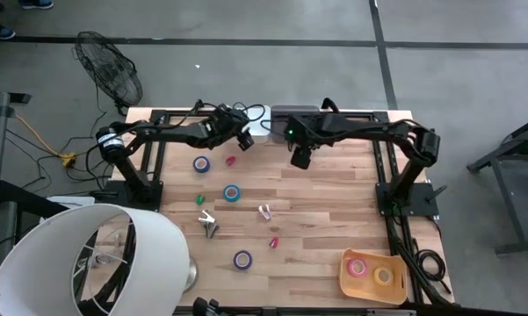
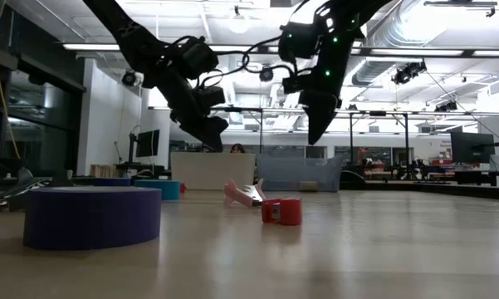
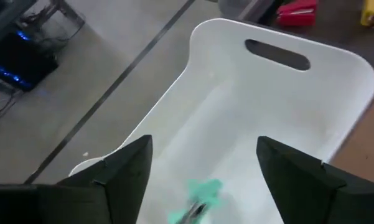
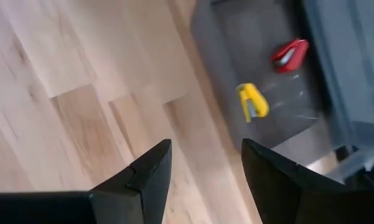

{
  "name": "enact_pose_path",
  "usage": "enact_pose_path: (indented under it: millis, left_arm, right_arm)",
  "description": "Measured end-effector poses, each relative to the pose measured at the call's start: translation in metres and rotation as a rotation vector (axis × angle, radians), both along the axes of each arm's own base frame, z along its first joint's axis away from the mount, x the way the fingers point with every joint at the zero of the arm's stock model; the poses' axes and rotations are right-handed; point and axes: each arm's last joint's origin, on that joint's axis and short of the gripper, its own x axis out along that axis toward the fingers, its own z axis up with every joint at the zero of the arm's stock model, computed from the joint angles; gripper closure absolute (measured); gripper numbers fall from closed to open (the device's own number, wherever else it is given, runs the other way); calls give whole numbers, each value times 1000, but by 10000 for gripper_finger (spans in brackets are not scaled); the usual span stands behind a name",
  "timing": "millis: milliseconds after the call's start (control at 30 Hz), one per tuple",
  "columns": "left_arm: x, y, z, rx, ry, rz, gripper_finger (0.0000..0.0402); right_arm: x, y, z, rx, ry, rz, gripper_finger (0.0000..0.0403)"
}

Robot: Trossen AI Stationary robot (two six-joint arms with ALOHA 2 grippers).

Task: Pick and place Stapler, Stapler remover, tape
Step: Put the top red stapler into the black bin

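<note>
Lying in the white bin [image 3: 280, 106] at the table's far edge is a small green staple remover [image 3: 199, 196], blurred, with pale green handles and a dark metal end; it sits directly under the left gripper [image 3: 202, 165], whose fingers stand wide apart with nothing between them, so this piece looks delivered. The grey bin [image 4: 261, 74] beside the white one already holds a red piece [image 4: 290, 54] and a yellow one [image 4: 252, 101], what they are I cannot tell. Plenty is left on the wooden table [image 1: 325, 197]: three blue and purple tape rolls [image 1: 201, 163], [image 1: 232, 194] and [image 1: 242, 259], a green piece [image 1: 199, 200], a silver stapler [image 1: 209, 223], a pale pink remover [image 1: 265, 211] and two small red ones [image 1: 231, 161], [image 1: 274, 240]. An orange tray [image 1: 347, 281] near the front right corner carries two more rolls. By my reckoning the job is under halfway done. The right gripper [image 4: 202, 165] hangs above the far middle of the table near the grey bin, fingers apart and empty.
</note>
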Motion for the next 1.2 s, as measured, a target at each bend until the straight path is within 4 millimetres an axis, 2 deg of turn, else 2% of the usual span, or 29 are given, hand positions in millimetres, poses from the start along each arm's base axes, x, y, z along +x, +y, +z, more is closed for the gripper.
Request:
enact_pose_path:
  millis: [133, 300, 500, 633, 800, 1200]
  left_arm:
    - [-2, -3, 0, -49, 9, -54, 111]
    - [-9, -10, 10, -134, -5, -105, 110]
    - [-19, -30, 19, -197, 73, -144, 110]
    - [-23, -49, 21, -222, 170, -204, 110]
    - [-26, -71, 14, -281, 276, -217, 110]
    - [-37, -99, -24, -338, 253, -161, 110]
  right_arm:
    - [-10, -7, 15, -28, -32, 5, 217]
    - [-25, -15, 34, -59, -79, -18, 217]
    - [-39, -25, 48, -84, -115, -52, 217]
    - [-42, -29, 49, -84, -110, -60, 217]
    - [-42, -30, 47, -53, -125, -46, 217]
    - [-43, -29, 46, -51, -112, -24, 217]
